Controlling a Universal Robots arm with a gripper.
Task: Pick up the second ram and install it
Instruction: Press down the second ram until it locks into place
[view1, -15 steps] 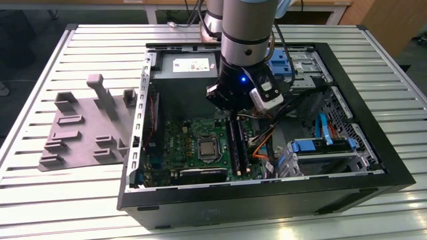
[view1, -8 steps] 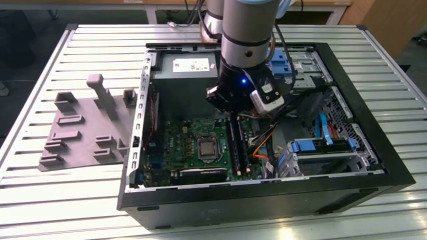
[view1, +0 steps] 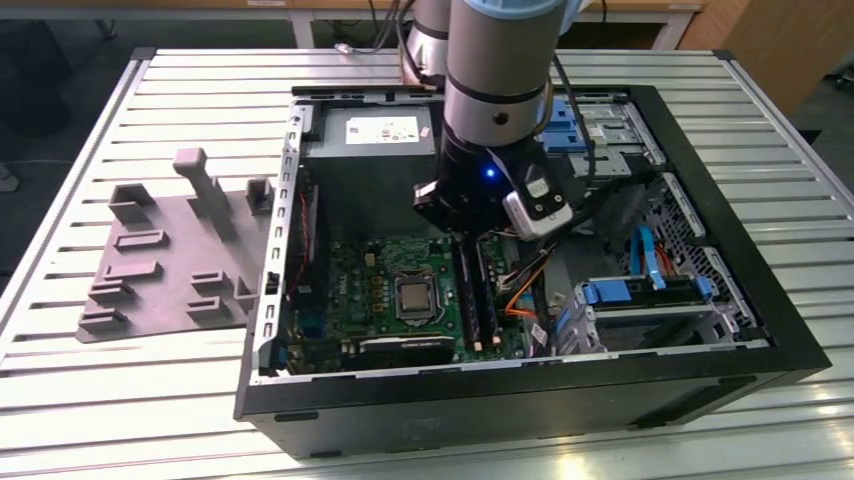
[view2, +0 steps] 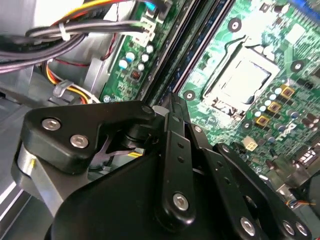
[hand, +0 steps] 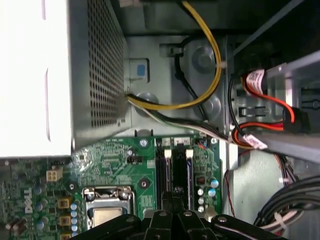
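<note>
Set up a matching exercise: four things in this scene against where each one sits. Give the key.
Things:
1. gripper
2. grey holder block
3. processor socket
4. blue drive caddy

Places:
A. on the slatted table, outside the case
B. middle of the green motherboard
C. over the memory slots
D. case corner at the exterior view's lower right

Pairs: 1-C, 2-A, 3-B, 4-D

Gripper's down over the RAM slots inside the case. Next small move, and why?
Probably a short, straight press down, then stop and check seating. In the exterior view the gripper sits low over the motherboard, right above the long black slots. In the first wrist view those slots run straight out from the gripper, so it looks aligned. The gripper is shut and holds no stick; I cannot tell whether the stick is already seated.
</note>
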